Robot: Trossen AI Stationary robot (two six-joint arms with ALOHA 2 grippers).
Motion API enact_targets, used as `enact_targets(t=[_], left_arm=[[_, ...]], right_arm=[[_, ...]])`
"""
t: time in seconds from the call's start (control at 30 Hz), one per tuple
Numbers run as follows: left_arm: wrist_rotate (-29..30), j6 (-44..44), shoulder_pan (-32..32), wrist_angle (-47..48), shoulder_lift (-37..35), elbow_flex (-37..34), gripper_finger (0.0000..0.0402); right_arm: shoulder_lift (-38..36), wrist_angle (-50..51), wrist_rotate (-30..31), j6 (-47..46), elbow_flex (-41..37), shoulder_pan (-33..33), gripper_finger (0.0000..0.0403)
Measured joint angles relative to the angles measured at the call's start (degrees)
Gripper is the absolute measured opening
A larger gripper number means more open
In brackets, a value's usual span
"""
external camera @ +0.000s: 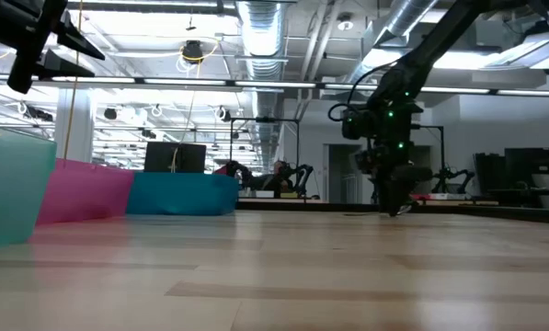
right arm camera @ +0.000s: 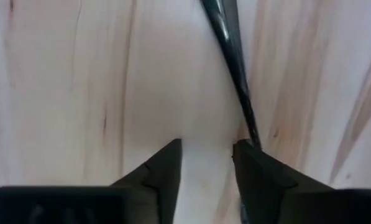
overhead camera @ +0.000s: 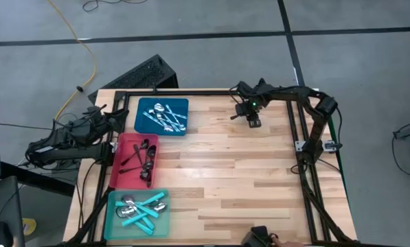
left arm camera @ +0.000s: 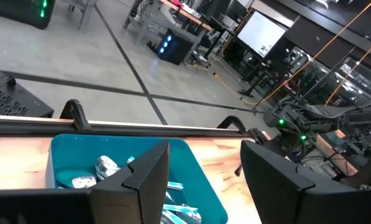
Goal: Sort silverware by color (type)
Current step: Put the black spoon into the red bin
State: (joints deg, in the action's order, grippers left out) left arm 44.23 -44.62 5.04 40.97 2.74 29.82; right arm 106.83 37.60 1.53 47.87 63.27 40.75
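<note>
High view: the right gripper (overhead camera: 251, 121) is low over the pale wooden table (overhead camera: 246, 178), a slim black spoon (overhead camera: 237, 116) beside it; left gripper (overhead camera: 110, 118) waits by the blue tray (overhead camera: 141, 104); right wrist view: fingers (right arm camera: 163, 168) narrowly parted, one touching the spoon's handle (right arm camera: 235, 59), not gripping.

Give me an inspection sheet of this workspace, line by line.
Surface: wood table, mostly bare.
Job's things: silver spoons in blue tray; black spoons in red tray; turquoise-handled spoons in teal tray; one black spoon loose on the wood.
Clutter: nothing seen.
Claws: right claw low over the table, open, the loose spoon's handle at one finger; left claw open, raised near the blue tray.
Cables: yellow cable on the floor.
Surroundings: grey floor, other rigs behind.
</note>
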Motion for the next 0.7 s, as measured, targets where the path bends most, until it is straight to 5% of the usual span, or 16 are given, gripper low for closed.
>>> enact_targets(t=[0.4, 0.7], left_arm=[[0.2, -3.1, 0.0, 3.3, 0.0, 0.0, 0.0183], [0.2, -3.2, 0.0, 3.2, 0.0, 0.0, 0.0183]], right_arm=[[0.0, 1.8, -0.5, -7.0, 0.2, -0.3, 0.0018], [0.0, 1.5, 0.6, -14.2, 0.2, -2.1, 0.0018]])
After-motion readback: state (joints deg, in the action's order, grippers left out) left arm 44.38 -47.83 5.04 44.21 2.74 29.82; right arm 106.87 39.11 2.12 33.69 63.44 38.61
